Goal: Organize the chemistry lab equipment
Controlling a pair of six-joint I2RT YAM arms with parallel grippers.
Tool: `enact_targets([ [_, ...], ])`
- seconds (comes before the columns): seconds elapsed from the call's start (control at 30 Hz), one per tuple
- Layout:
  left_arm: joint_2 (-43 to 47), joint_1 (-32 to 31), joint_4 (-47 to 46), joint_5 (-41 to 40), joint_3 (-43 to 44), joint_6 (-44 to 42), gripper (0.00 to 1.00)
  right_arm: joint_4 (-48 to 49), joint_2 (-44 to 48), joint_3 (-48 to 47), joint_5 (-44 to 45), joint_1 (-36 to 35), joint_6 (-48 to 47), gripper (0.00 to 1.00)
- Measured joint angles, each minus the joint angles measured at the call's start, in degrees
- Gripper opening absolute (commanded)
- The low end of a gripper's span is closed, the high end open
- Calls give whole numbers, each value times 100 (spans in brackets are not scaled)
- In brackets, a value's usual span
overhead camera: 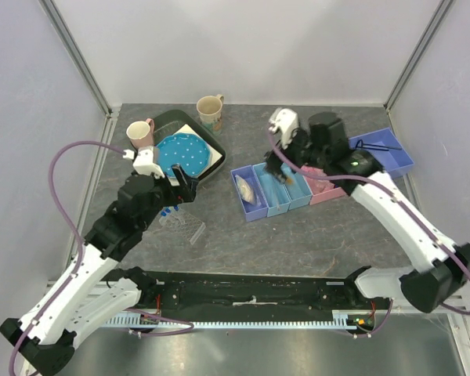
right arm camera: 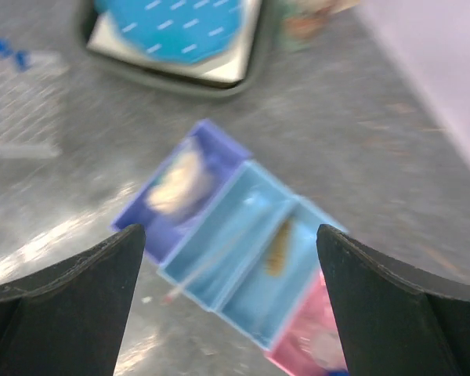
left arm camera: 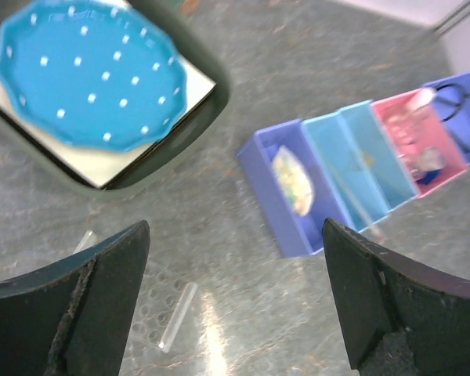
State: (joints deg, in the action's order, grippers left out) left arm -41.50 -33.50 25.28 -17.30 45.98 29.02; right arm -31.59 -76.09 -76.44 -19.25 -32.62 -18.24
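Observation:
My left gripper [overhead camera: 183, 185] [left arm camera: 235, 227] hangs open and empty above a clear holed rack [left arm camera: 150, 312] on the table. Blue-capped tubes [overhead camera: 168, 211] sit by that rack. My right gripper [overhead camera: 282, 172] [right arm camera: 229, 229] is open, holds nothing, and hovers over two light blue bins [right arm camera: 243, 235]. One holds an amber tube [right arm camera: 280, 247], the other a thin clear rod [right arm camera: 219, 257]. A whitish bag [right arm camera: 175, 185] [left arm camera: 292, 180] lies in the purple bin [overhead camera: 249, 193]. The black wire frame [overhead camera: 374, 145] rests in the far right blue bin.
A dark tray [overhead camera: 161, 119] at back left carries a blue white-dotted plate [overhead camera: 182, 153] [left arm camera: 90, 74]. Two mugs [overhead camera: 140, 134] [overhead camera: 211, 110] stand by it. A pink bin [overhead camera: 323, 186] holds small items. Walls close in the table on three sides.

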Motion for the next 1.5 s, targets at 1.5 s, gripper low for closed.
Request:
enact_targets([
  [1.5,859,0,1587,737,2017,-348,99,-229,1029,-986,1019,2164,1899,98],
])
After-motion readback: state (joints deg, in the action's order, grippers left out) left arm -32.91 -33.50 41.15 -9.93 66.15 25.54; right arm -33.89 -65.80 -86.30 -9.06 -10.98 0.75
